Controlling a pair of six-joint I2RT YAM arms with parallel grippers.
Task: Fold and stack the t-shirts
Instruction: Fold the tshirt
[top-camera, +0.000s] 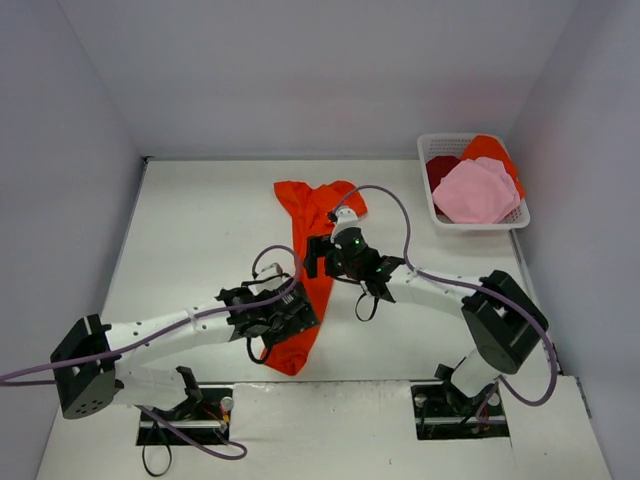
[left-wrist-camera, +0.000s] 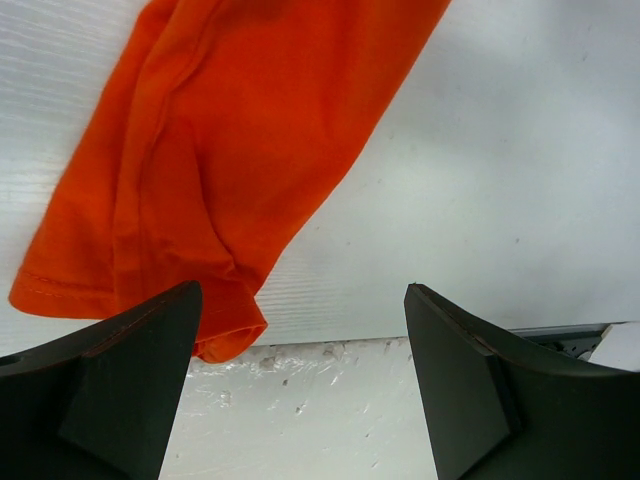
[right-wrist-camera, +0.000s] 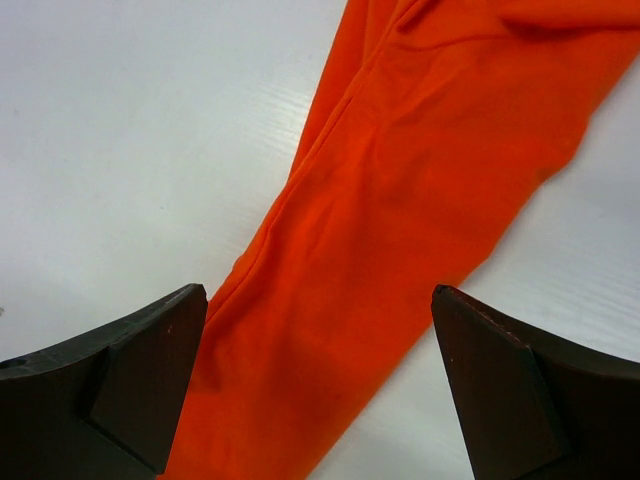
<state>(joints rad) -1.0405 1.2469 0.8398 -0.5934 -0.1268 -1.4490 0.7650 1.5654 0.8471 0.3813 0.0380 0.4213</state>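
A large orange-red t-shirt (top-camera: 312, 205) lies bunched into a long narrow strip down the middle of the white table. My left gripper (top-camera: 290, 318) hovers open over the strip's near end; in the left wrist view the hem corner of the t-shirt (left-wrist-camera: 230, 130) lies just left of the gap between the fingers, and the left gripper (left-wrist-camera: 300, 296) holds nothing. My right gripper (top-camera: 322, 256) stands open over the strip's middle. In the right wrist view the t-shirt (right-wrist-camera: 400, 200) runs between the wide-apart fingers of the right gripper (right-wrist-camera: 318, 292), ungripped.
A white lattice basket (top-camera: 478, 226) stands at the back right, holding a pink t-shirt (top-camera: 475, 192), a dark red one (top-camera: 440, 170) and an orange one (top-camera: 490, 150). A seam in the table (left-wrist-camera: 400, 340) runs near the front edge, close to the arm bases.
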